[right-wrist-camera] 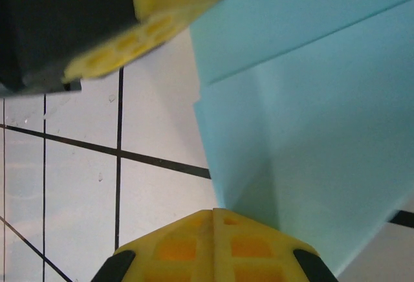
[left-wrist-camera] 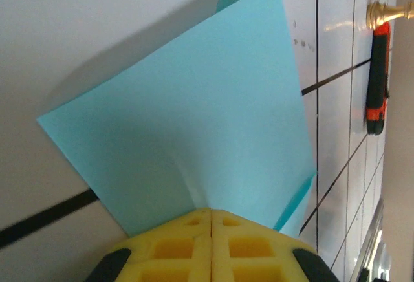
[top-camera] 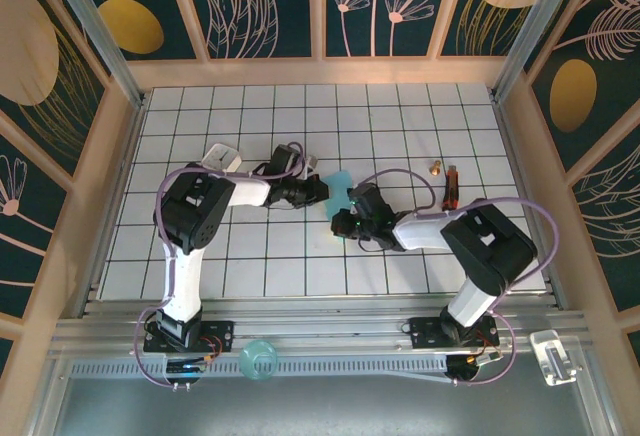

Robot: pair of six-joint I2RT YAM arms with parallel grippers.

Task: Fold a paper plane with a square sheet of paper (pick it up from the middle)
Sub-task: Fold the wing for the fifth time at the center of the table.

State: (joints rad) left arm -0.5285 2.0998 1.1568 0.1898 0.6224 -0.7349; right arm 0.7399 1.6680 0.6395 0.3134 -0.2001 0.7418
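The light-blue sheet of paper (top-camera: 338, 192) is held up between both arms near the middle of the grid table. In the left wrist view the sheet of paper (left-wrist-camera: 194, 120) fans out from my left gripper (left-wrist-camera: 211, 212), whose yellow jaws are pressed together on its edge. My right gripper (right-wrist-camera: 213, 213) is likewise shut on the paper (right-wrist-camera: 310, 133), which shows a fold line and a doubled layer. In the top view the left gripper (top-camera: 318, 189) and right gripper (top-camera: 346, 218) pinch it from opposite sides. The left gripper's yellow fingers (right-wrist-camera: 149, 20) appear in the right wrist view.
A red-and-black tool (top-camera: 450, 185) with a small brass piece (top-camera: 436, 167) lies right of the paper, also seen as the tool (left-wrist-camera: 376, 75) in the left wrist view. A white block (top-camera: 222, 159) sits by the left arm. Wooden walls ring the table (top-camera: 400, 116).
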